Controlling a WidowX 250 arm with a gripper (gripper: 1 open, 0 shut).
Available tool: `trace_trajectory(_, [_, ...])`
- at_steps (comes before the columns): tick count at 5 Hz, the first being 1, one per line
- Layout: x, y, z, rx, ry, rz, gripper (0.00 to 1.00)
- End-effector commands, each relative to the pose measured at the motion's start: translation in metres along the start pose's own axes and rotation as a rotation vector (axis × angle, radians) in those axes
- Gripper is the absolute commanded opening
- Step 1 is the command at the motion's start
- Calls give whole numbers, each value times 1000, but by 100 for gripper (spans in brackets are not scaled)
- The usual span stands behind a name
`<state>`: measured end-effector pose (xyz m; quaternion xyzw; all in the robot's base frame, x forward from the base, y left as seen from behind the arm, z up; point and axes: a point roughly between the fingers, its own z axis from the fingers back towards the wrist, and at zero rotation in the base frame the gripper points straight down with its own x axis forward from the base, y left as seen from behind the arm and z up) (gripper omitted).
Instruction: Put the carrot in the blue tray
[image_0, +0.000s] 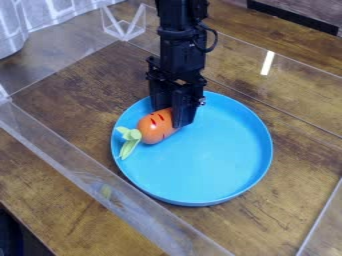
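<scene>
- My black gripper (174, 108) points straight down from my dark arm and hangs over the far left part of the large round shallow bright blue plastic tray (221, 160), which I use as the landmark for everything else.
- My jaws are drawn together, narrow, with no visible gap between the fingers.
- The small orange toy carrot (156, 126), ridged along its body, lies on its side inside the tray, close to the tray's left rim.
- The carrot's short green leafy top (127, 142) points toward the tray's left edge and reaches right to the rim or slightly over it; I cannot tell which.
- The carrot's orange body sits directly against the lower ends of my fingers, on their left side; I cannot tell whether I am pinching any part of it or merely touching it.
- The rest of the tray, to the right of and nearer than the carrot, shows only plain blue surface.
- The tray rests on a dark brown wooden table (60, 110) with visible grain.
- A clear plastic wall (54, 160) runs across the table just left of and nearer than the tray.
</scene>
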<state>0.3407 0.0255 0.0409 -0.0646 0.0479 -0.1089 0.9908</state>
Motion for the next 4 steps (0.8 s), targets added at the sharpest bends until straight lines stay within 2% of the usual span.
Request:
trace_trajectory(1, [13, -5, 19, 29, -51, -31, 0])
trace_trajectory(2, [16, -1, 18, 38, -40, -30, 100])
trace_trajectory(3, [18, 1, 19, 44, -33, -29, 0])
trace_trajectory(4, [21, 4, 19, 54, -23, -27, 0])
